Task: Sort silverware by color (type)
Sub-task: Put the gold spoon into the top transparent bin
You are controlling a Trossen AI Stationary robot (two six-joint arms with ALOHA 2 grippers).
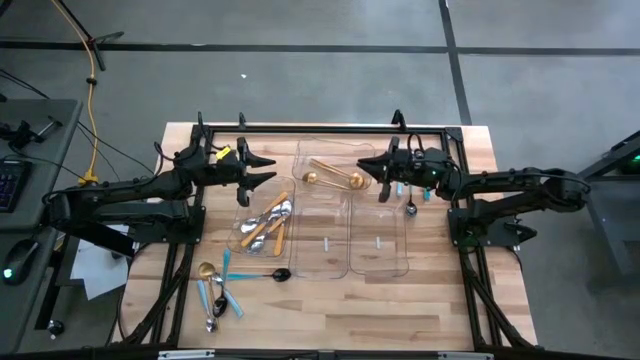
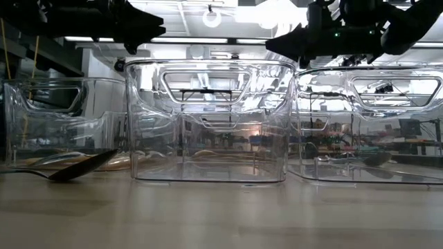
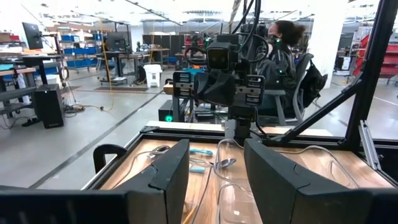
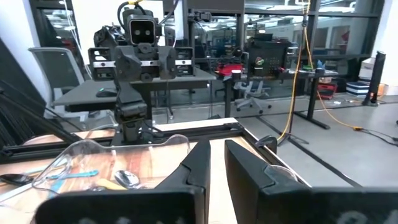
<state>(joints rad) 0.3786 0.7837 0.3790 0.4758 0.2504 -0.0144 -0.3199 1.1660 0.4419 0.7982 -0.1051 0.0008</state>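
Three clear trays stand side by side, with a fourth crosswise behind the middle and right ones. The left tray (image 1: 262, 228) holds orange-handled silver spoons (image 1: 268, 222). Gold spoons (image 1: 335, 178) lie in the crosswise tray. Light-blue-handled pieces (image 1: 385, 190) lie at the far end of the right tray (image 1: 378, 250); inside it or beside it, I cannot tell. A gold spoon (image 1: 207, 270), teal-handled pieces (image 1: 225, 292) and a dark spoon (image 1: 280, 274) rest flat on the table's near left. My left gripper (image 1: 268, 168) hovers open over the left tray's far end. My right gripper (image 1: 362, 165) hovers shut over the crosswise tray's right end, holding nothing.
A black frame rail (image 1: 320, 128) runs along the table's far edge, behind both grippers. Bare wood (image 1: 380, 310) lies in front of the trays. The tray walls (image 2: 208, 117) stand tall above the tabletop. A person (image 3: 283, 43) sits beyond the table.
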